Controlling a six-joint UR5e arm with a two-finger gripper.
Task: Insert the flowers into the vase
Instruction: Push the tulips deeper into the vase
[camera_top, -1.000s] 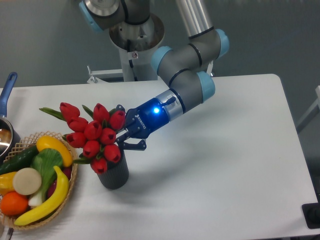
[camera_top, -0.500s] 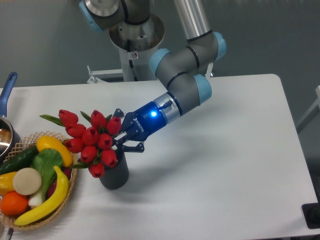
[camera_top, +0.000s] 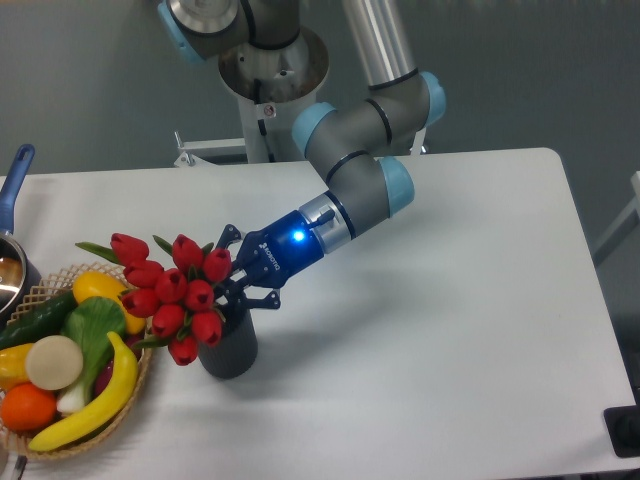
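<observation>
Where tulips (camera_top: 172, 294) overhang vase (camera_top: 230, 347), basket (camera_top: 65, 277) crowds left side.

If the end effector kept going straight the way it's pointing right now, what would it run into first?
The end effector points down and left along the table. Straight on it would likely press the flowers it grips further over the vase, then reach the wicker basket. Depth is unclear from this single view.
</observation>
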